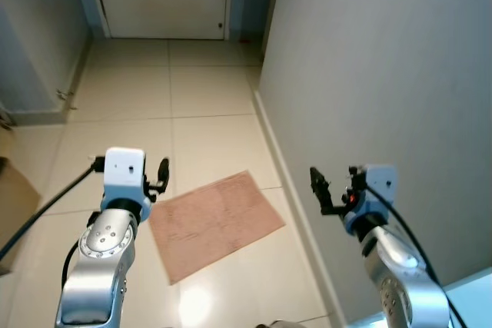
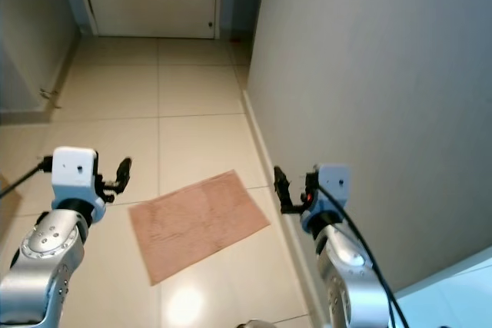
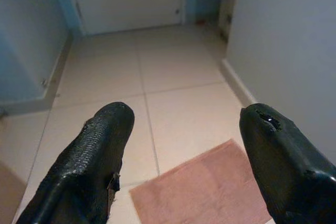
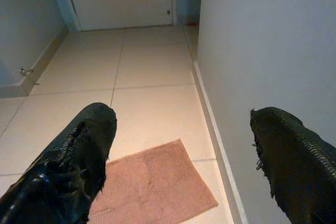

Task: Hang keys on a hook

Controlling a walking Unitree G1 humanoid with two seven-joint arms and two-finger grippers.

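Cream-tiled hallway floor [image 1: 207, 97], pink rectangular mat [image 1: 215, 222] at lower centre: we held our left gripper [image 3: 184, 145] and right gripper [image 4: 184, 150] released, empty. Keys and hook unseen; we judged searching risked clipping the grey wall [image 1: 384, 74].

Plain pinkish-brown mat [image 1: 217, 222] on cream floor tiles [image 1: 207, 97] (glossy), grey wall [image 1: 384, 74].

Parted jaws above pink mat [image 3: 202, 190]
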